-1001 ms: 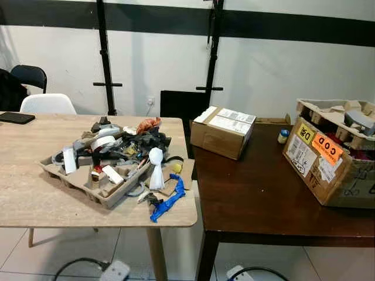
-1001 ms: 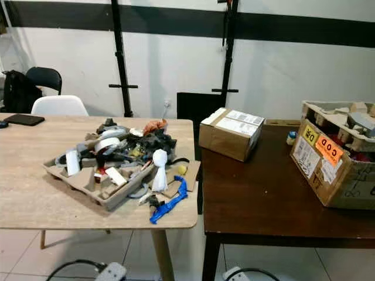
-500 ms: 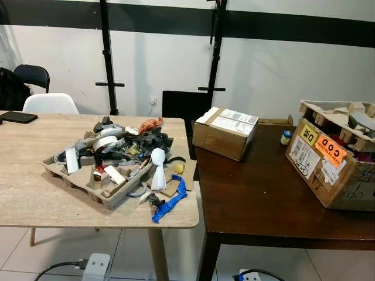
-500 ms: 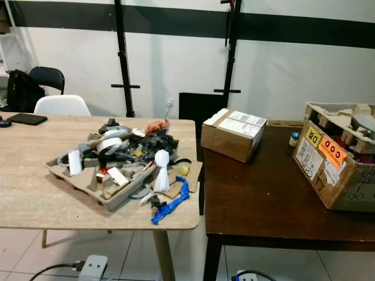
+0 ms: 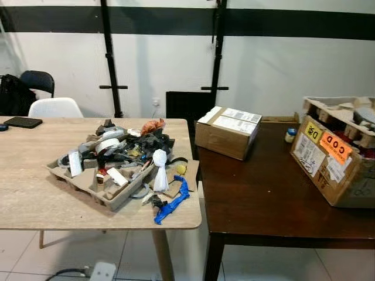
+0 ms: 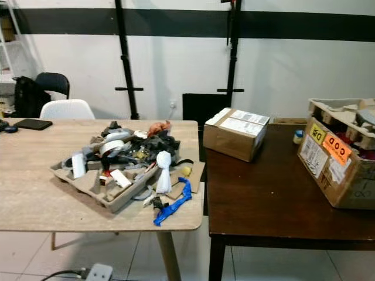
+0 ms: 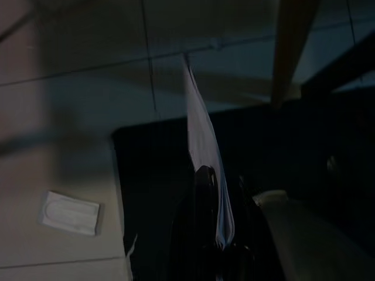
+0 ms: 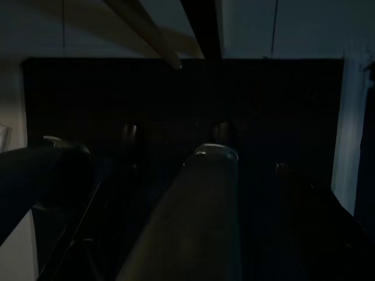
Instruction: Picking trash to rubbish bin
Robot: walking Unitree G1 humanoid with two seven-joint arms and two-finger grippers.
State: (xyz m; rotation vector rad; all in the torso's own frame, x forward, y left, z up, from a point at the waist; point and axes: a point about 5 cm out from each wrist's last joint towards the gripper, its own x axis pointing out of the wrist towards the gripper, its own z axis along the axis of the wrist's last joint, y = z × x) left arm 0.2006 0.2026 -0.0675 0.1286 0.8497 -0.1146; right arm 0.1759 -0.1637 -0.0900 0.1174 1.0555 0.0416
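A heap of trash (image 5: 126, 149) lies on a moulded cardboard tray (image 5: 82, 181) on the light wooden table (image 5: 35, 199). In it are a roll of tape (image 5: 105, 143), an orange scrap (image 5: 151, 124), a white twisted wrapper (image 5: 158, 170) and a blue strip (image 5: 171, 205) near the table's front corner. In the dim left wrist view my left gripper (image 7: 220, 187) hangs above the floor, shut on a thin pale sheet (image 7: 202, 129). My right gripper (image 8: 137, 149) hangs over a black surface with its fingers (image 8: 215, 153) apart and nothing between them.
A dark brown table (image 5: 263, 199) adjoins on the right, carrying a closed cardboard box (image 5: 227, 132), a small bottle (image 5: 290, 135) and a big open box with a COD sticker (image 5: 334, 164). White chair (image 5: 55, 107) and phone (image 5: 22, 122) at far left. A power strip (image 5: 104, 271) lies on the tiled floor.
The whole picture has shifted a little to the right, so the camera has moved. Nothing on either table has changed place.
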